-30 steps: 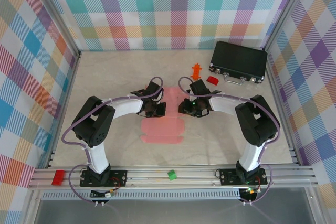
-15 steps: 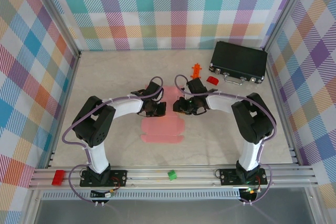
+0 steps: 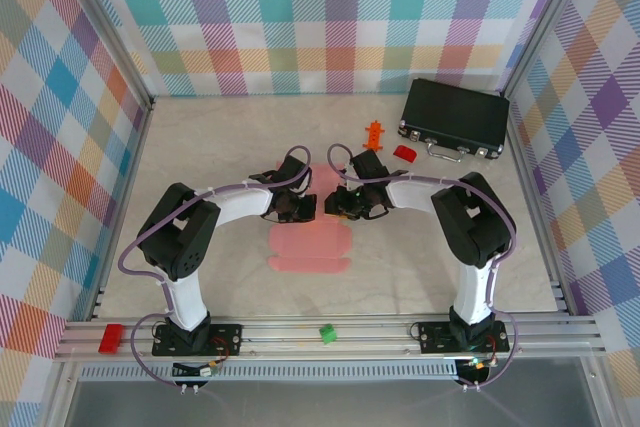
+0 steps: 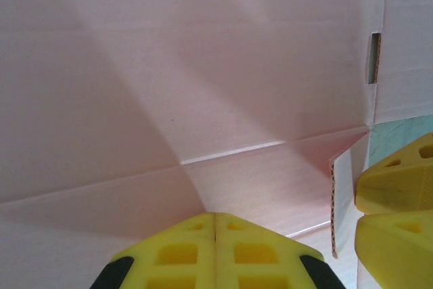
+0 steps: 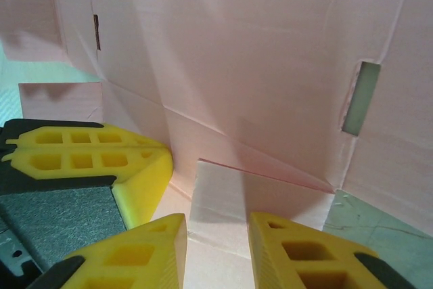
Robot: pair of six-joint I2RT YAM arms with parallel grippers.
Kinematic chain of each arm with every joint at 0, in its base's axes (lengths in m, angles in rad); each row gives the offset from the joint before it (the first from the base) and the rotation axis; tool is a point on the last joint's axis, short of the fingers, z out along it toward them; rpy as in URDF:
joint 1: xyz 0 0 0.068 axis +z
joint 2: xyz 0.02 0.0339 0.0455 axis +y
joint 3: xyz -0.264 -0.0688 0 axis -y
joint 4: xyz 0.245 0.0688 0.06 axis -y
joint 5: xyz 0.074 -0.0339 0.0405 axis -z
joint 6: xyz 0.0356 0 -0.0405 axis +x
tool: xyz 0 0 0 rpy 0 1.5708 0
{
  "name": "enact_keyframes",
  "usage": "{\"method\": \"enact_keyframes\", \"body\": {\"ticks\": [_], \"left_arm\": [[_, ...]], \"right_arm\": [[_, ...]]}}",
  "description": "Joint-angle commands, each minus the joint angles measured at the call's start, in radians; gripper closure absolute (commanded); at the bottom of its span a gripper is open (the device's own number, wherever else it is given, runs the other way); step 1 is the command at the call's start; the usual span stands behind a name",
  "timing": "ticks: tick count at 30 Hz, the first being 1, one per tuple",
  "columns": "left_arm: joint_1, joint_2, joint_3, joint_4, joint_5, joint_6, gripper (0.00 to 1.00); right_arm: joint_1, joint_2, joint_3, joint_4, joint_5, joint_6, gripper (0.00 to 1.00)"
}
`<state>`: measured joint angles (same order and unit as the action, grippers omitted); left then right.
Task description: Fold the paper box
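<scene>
Currently the paper box (image 3: 310,245) lies mid-table, with its 12 o'clock panels lying flat. My left gripper (image 3: 302,209), clenched on nothing, points its joined tips down at the box near its middle, I judge to steady the crease. My right gripper (image 3: 340,205), at 1 o'clock, stands part-open astride a side flap (image 5: 237,201) without pinching it, probably to tuck it in.

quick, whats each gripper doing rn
left gripper: closed, nothing between its fingers
right gripper: part open, a flap of the box in the gap, not clamped
</scene>
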<state>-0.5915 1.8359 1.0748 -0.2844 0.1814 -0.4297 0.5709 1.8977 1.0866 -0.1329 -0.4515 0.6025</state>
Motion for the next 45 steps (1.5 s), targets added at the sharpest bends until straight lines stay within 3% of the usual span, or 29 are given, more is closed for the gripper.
{"method": "enact_keyframes", "body": {"ticks": [1, 9, 16, 22, 27, 32, 45], "left_arm": [[-0.007, 0.021, -0.012, -0.055, -0.040, 0.017, 1.00], [-0.006, -0.050, 0.078, -0.104, 0.019, 0.028, 0.99], [-0.007, -0.175, 0.081, -0.170, -0.041, 0.034, 0.81], [-0.007, -0.317, -0.085, -0.135, -0.022, -0.025, 0.83], [-0.014, -0.363, -0.219, -0.086, 0.057, -0.065, 0.93], [-0.019, -0.368, -0.309, -0.037, 0.053, -0.105, 0.98], [-0.019, -0.330, -0.356, -0.099, -0.175, -0.118, 0.98]], "right_arm": [[0.006, -0.055, 0.015, -0.041, 0.052, -0.017, 0.68], [-0.004, -0.135, 0.122, -0.256, 0.209, -0.125, 0.67], [-0.025, -0.027, 0.331, -0.396, 0.197, -0.245, 0.67], [-0.025, 0.157, 0.547, -0.494, 0.136, -0.289, 0.74], [-0.014, 0.265, 0.640, -0.538, 0.124, -0.293, 0.80], [0.001, 0.310, 0.640, -0.550, 0.155, -0.290, 0.82], [0.003, 0.236, 0.430, -0.529, 0.238, -0.227, 0.82]]}}
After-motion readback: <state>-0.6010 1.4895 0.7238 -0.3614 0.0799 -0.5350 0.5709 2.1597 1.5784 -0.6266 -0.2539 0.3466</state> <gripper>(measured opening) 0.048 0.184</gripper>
